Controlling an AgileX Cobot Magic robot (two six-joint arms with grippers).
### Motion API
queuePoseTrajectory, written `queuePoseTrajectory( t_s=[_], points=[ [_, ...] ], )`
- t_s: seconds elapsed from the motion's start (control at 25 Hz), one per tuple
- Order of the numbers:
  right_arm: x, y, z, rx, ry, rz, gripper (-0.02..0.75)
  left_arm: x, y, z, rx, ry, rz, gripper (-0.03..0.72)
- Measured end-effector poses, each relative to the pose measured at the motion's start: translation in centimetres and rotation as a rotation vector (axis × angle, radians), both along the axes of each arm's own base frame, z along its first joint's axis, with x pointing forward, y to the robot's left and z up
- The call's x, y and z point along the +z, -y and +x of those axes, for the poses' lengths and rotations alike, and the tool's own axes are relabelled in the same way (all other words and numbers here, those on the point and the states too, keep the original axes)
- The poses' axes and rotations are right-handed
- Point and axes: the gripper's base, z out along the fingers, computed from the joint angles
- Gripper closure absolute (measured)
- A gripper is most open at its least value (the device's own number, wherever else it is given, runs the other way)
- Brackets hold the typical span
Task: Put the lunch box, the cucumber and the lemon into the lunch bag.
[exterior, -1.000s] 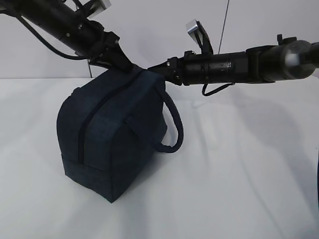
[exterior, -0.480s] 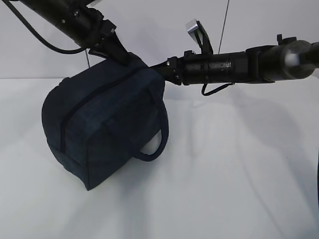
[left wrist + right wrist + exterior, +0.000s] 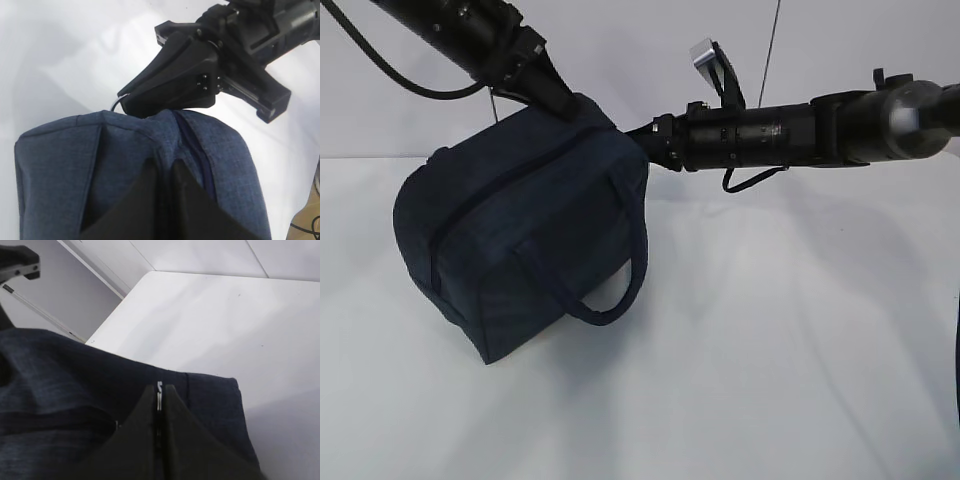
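Note:
The dark navy lunch bag [image 3: 520,235] hangs tilted between both arms, its zipper closed and one loop handle [image 3: 610,295] drooping at the front. My left gripper [image 3: 560,108] is shut on a fold of fabric at the bag's top [image 3: 125,160]; its fingertips [image 3: 162,167] pinch the cloth beside the zipper seam. My right gripper [image 3: 638,136] is shut on the silver zipper pull [image 3: 159,388] at the bag's end; from the left wrist view it reaches in from the upper right [image 3: 131,97]. The lunch box, the cucumber and the lemon are out of view.
The white table [image 3: 790,340] stretches to the right and in front of the bag. A pale wall rises behind it. The table's far edge [image 3: 115,315] runs beside the wall.
The left gripper has closed on the bag's top fabric and pulled up and left. The bag swung left and tilted, its base lifting. The right arm has not moved.

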Motion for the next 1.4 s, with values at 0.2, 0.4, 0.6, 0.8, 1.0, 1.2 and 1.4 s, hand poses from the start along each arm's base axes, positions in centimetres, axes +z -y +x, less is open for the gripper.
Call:
queuePoseTrajectory(
  t_s=[0.2,0.4,0.6,0.8,1.0,1.2,1.4],
  points=[
    [-0.2,0.1,0.0,-0.004,0.002,-0.019,0.730,1.2,-0.1,-0.4,-0.006,0.030,-0.005,0.666],
    [-0.4,0.2,0.1,-0.008,0.004,-0.057,0.730,1.8,-0.2,-0.7,-0.009,0.043,-0.007,0.667],
    [-0.5,0.2,0.1,-0.008,0.004,-0.063,0.730,2.0,-0.2,-0.8,-0.010,0.048,-0.008,0.667],
    [-0.8,0.3,0.2,-0.025,-0.011,-0.093,0.730,2.0,-0.2,-0.8,-0.011,0.049,-0.008,0.667],
    [-0.9,0.3,0.2,-0.029,-0.023,-0.107,0.730,2.0,-0.2,-0.8,-0.011,0.050,-0.002,0.667],
    [-0.9,0.2,0.2,-0.034,-0.030,-0.107,0.729,2.0,-0.2,-0.8,-0.011,0.050,-0.001,0.667],
    [-1.0,0.3,0.3,-0.048,-0.030,-0.113,0.550,2.1,-0.2,-0.8,-0.012,0.052,-0.004,0.667]
  ],
)
